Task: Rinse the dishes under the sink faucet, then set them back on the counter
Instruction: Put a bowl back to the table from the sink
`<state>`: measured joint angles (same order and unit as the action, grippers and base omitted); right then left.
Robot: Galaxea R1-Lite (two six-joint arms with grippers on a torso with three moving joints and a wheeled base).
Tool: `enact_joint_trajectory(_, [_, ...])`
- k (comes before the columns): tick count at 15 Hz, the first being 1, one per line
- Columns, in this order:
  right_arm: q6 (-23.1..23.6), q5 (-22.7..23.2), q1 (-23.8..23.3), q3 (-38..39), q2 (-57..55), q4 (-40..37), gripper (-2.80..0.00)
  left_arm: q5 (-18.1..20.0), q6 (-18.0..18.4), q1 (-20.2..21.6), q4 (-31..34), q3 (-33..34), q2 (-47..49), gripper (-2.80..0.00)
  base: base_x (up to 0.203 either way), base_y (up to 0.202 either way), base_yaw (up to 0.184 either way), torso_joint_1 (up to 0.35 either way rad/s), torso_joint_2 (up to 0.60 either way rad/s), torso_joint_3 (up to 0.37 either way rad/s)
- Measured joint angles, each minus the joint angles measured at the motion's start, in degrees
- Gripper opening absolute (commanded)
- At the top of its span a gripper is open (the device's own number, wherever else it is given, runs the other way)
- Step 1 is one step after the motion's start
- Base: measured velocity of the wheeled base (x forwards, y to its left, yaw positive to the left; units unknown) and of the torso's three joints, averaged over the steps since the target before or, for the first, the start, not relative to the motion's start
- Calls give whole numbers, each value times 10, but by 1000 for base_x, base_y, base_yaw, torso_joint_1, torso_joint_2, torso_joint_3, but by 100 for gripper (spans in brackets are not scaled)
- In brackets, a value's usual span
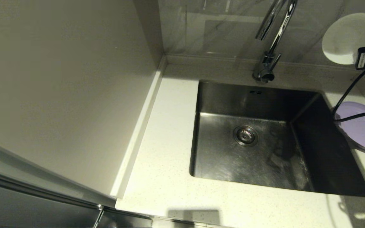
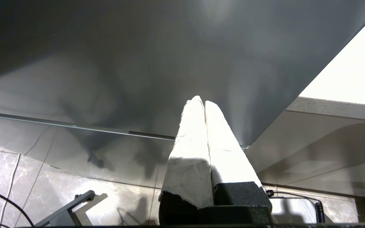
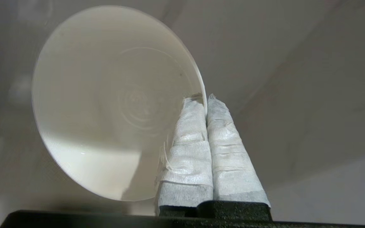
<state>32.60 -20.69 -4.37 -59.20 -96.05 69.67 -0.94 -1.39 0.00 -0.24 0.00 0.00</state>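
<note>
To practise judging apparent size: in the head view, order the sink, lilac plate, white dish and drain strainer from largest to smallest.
1. sink
2. lilac plate, partly cut off
3. white dish, raised, so its rank against the plate is unsure
4. drain strainer

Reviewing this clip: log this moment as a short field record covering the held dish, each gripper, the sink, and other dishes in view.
held dish: white bowl, raised at the head view's upper right, beside the faucet
right gripper: shut on the bowl's rim
left gripper: shut, empty, parked below the counter
sink: no dish inside; no water seen running
other dishes: lilac plate on the counter right of the sink
</note>
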Motion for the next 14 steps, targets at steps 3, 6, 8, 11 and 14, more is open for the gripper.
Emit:
enact_joint_trajectory(3, [-67,-18,-32,-29,45,-237,-280,0,0,0,0,0,0,-280,0,0,0,0,0,0])
enact_joint_trajectory(6, [-166,4,-103,-49,115,-543,-280,0,0,0,0,0,0,-280,0,0,0,0,0,0])
enact_joint_trajectory(8, [-215,31,-171,-24,162,-724,-280,0,0,0,0,0,0,-280,0,0,0,0,0,0])
enact_joint_trajectory(11, [-237,44,-252,52,210,-867,-280,0,0,0,0,0,0,-280,0,0,0,0,0,0])
enact_joint_trajectory(14, [-237,43,-286,88,232,-874,-280,0,0,0,0,0,0,-280,0,0,0,0,0,0])
